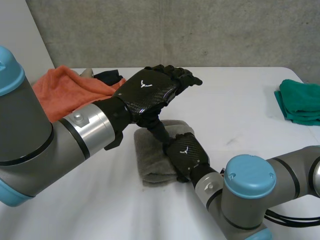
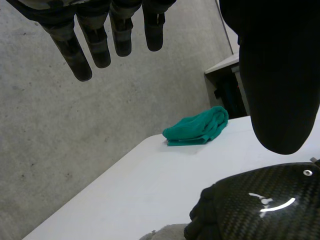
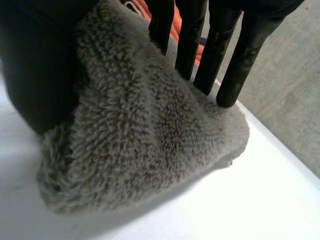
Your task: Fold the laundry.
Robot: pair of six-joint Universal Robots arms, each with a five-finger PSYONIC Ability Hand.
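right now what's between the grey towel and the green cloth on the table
Bare white table, from grey towel to green cloth, seen in the head view.

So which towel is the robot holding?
The grey towel in the middle, pinched in the right hand. The orange cloth and green cloth lie untouched.

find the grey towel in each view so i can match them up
Head: towel mid-table, under the right robot hand.
Left wrist: a grey sliver of it beside that hand's back.
Right wrist: bunched between that hand's thumb and fingers.
Shared landmark: the right robot hand.
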